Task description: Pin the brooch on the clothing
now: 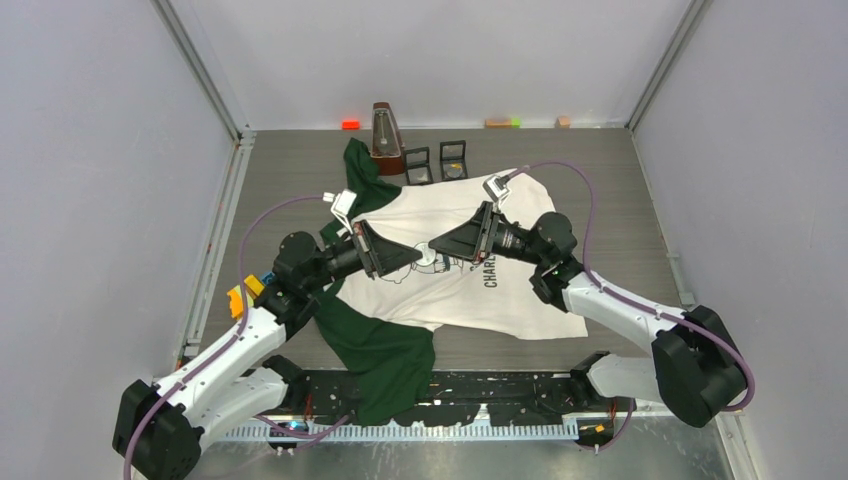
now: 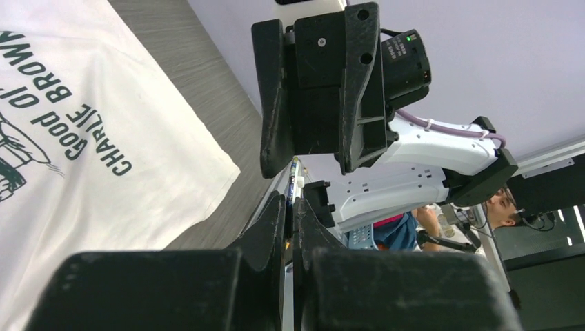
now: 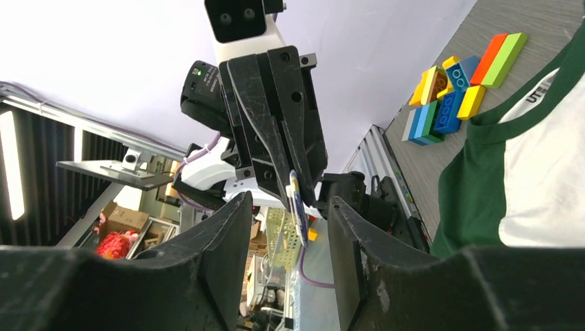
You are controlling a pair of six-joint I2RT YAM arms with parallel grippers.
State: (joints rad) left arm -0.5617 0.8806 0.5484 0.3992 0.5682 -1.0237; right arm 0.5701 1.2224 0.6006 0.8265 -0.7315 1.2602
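The clothing (image 1: 505, 300) lies flat on the table, a white T-shirt with dark green sleeves and a printed face; it also shows in the wrist views (image 2: 103, 138) (image 3: 541, 186). Above its chest my two grippers meet tip to tip. My left gripper (image 1: 417, 256) (image 2: 290, 201) is shut on the brooch (image 2: 296, 181), a thin flat piece seen edge-on with blue and white on it. In the right wrist view the brooch (image 3: 298, 210) hangs between the spread fingers of my right gripper (image 3: 290, 207) (image 1: 438, 248), which is open and not touching it.
A wooden metronome (image 1: 386, 138) and two small black frames (image 1: 417, 165) (image 1: 453, 158) stand behind the shirt. Small coloured blocks (image 1: 350, 124) (image 1: 503, 122) lie along the back wall. A cluster of toy bricks (image 3: 455, 86) sits by the shirt's left sleeve. Walls enclose the table.
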